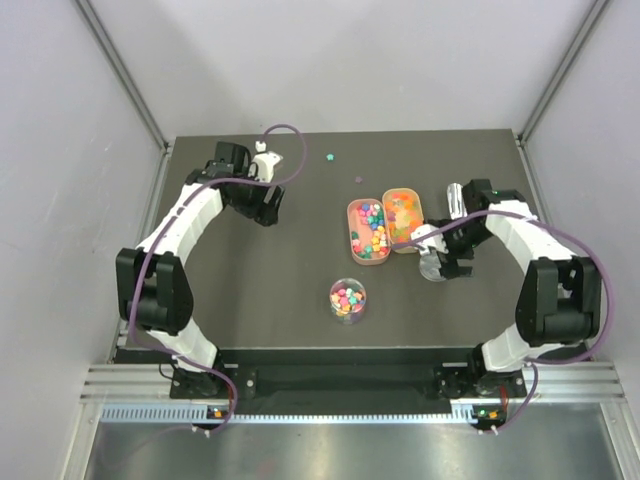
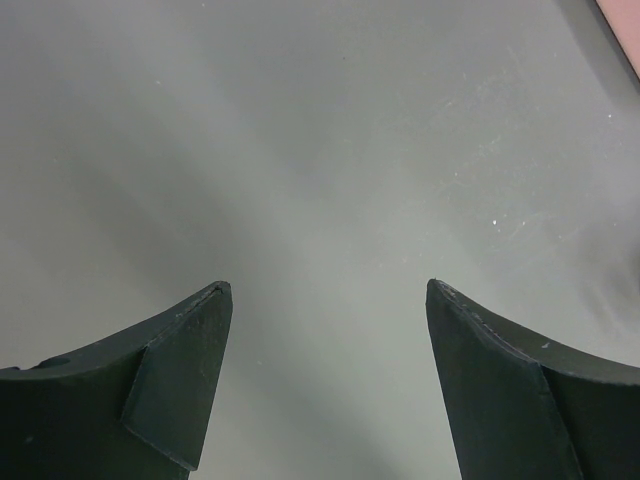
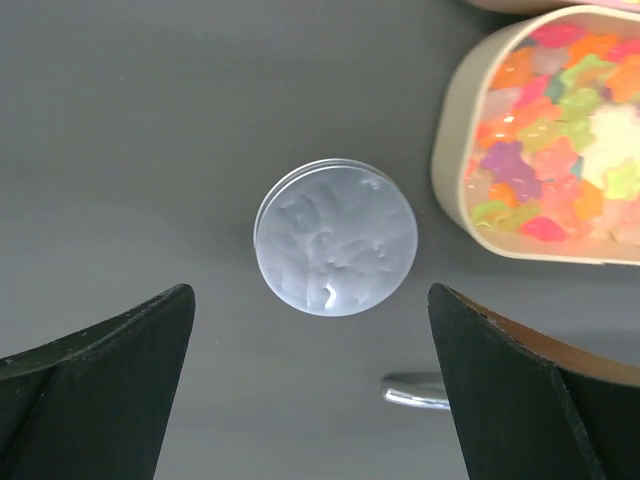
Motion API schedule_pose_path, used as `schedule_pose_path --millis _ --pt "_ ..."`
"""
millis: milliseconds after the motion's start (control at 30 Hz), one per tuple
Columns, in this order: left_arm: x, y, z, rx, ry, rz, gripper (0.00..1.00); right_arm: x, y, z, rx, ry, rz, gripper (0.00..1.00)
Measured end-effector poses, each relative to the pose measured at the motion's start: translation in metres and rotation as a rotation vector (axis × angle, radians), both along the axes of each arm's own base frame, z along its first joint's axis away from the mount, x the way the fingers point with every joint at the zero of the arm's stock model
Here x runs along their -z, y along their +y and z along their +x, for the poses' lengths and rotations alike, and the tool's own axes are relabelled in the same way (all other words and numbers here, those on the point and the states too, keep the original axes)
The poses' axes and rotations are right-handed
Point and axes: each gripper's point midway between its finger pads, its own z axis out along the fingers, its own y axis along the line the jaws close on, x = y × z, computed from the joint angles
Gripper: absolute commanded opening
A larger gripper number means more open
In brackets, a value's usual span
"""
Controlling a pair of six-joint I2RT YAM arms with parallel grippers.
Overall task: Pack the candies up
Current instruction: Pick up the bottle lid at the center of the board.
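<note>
The candies, small and mixed in colour, fill an oval tan tray near the table's middle. More of them lie in a small round clear tub nearer the front. My right gripper is open, hanging just above a round frosted lid that lies flat on the table ahead of its fingertips. My left gripper is open over bare dark table at the back left, with nothing between its fingers.
A second oval tray of orange and mixed gummies sits right of the first. A metal scoop lies behind my right wrist; a shiny metal handle end shows by the right finger. Two stray candies lie near the back.
</note>
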Motion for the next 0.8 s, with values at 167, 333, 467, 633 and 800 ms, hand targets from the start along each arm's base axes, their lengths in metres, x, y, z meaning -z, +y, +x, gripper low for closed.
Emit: schedule_pose_path --millis 167,333,467,633,800 --pt "0.000 0.001 -0.002 0.002 -0.002 0.004 0.83 0.018 -0.003 0.002 -0.040 0.027 -0.030 1.00" --pt "0.001 0.002 -0.002 0.003 -0.002 0.010 0.83 0.039 -0.005 0.008 -0.040 0.069 -0.047 1.00" --pt "0.003 0.002 -0.003 0.003 0.002 0.013 0.83 0.047 -0.007 0.013 -0.038 0.083 -0.058 1.00" --pt "0.003 0.003 -0.003 0.004 0.001 0.015 0.83 0.051 -0.007 0.021 -0.022 0.088 -0.064 1.00" --pt "0.003 0.003 -0.003 0.005 0.003 0.016 0.83 0.052 -0.008 0.030 -0.012 0.085 -0.070 1.00"
